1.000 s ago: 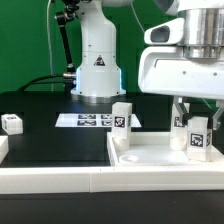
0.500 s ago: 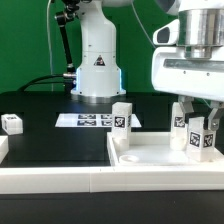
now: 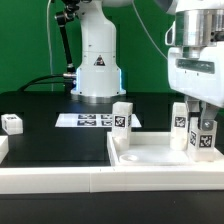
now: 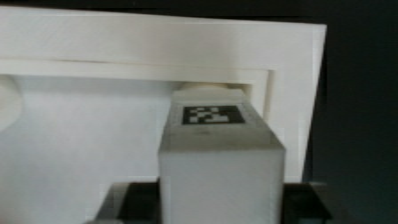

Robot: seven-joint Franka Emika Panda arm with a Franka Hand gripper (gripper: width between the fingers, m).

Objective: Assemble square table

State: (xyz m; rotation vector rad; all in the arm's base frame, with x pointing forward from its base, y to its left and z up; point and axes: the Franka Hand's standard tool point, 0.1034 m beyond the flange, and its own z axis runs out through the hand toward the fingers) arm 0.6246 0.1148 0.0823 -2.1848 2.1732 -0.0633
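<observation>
At the lower right of the exterior view the gripper is clamped on a short white leg, held upright with its tag facing the camera over the right end of the white tabletop — whether its foot touches the tray cannot be told. In the wrist view that leg fills the gap between the dark fingers. A second leg stands at the tray's left rear corner, a third leg just left of the gripper — and a loose leg lies at the frame's left edge.

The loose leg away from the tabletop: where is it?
The leg sits at the exterior view's far left, left of the marker board and apart from the tabletop.
</observation>
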